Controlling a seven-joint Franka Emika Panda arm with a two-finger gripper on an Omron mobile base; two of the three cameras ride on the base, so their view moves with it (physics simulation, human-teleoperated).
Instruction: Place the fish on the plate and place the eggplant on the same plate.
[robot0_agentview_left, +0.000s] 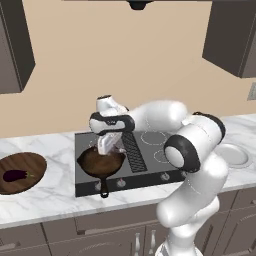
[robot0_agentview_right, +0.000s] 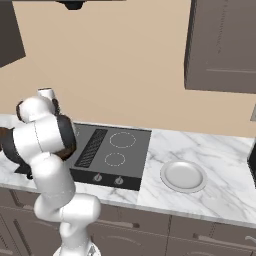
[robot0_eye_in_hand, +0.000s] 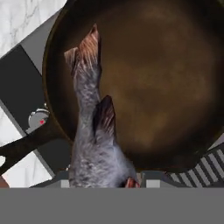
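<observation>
The arm leans over the stove, its gripper (robot0_agentview_left: 109, 146) hanging just above the dark skillet (robot0_agentview_left: 101, 162). Seen from the hand, the fish (robot0_eye_in_hand: 94, 135) runs up from between the jaws, tail fanned out over the pan's brown bottom. It looks clamped by its head end and lifted clear, though the fingertips themselves are hidden behind its body, so I judge the grip from how the fish hangs rather than from seeing it. Holding it that way probably lets the tail trail free for the carry.

The plate (robot0_agentview_right: 183, 176) waits on the marble table to the right of the cooktop (robot0_agentview_right: 113, 155), well apart from the skillet, so the arm has a long swing across the burners ahead of it. The eggplant (robot0_agentview_left: 15, 175) lies on a round wooden board (robot0_agentview_left: 27, 164) at the far left, untouched, likely the second trip.

White veined marble runs along the whole table, with dark cabinets (robot0_agentview_right: 222, 45) above and below and a plain tan wall behind.
</observation>
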